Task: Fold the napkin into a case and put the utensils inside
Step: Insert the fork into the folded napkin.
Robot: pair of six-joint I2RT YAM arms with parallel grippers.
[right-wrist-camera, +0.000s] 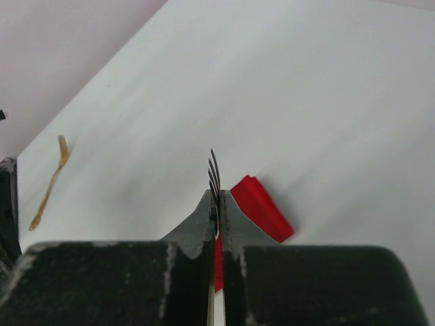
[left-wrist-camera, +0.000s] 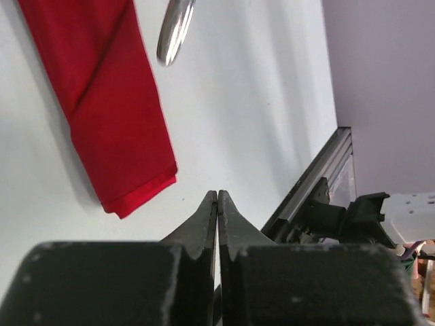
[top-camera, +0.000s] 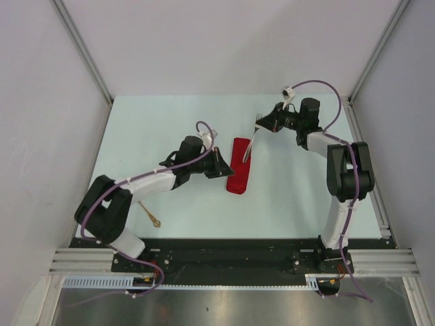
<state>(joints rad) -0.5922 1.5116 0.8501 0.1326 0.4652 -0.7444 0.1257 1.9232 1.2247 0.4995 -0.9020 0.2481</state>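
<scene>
The red napkin (top-camera: pixel 239 168) lies folded into a long narrow strip in the middle of the table, also seen as the napkin (left-wrist-camera: pixel 109 102) in the left wrist view and the napkin (right-wrist-camera: pixel 262 208) in the right wrist view. My right gripper (top-camera: pixel 262 125) is shut on a fork (top-camera: pixel 252 144) near its tines (right-wrist-camera: pixel 214 170), and the handle (left-wrist-camera: pixel 175 30) hangs down over the napkin's far end. My left gripper (top-camera: pixel 224 168) is shut and empty, just left of the napkin; its fingertips (left-wrist-camera: pixel 217 198) are clear of the cloth. A gold utensil (top-camera: pixel 151 214) lies flat by the left arm.
The gold utensil (right-wrist-camera: pixel 47 183) lies well apart from the napkin, near the table's front left. A metal rail (top-camera: pixel 367 146) borders the table's right edge, and white walls close in the sides and back. The arm bases stand along the near edge.
</scene>
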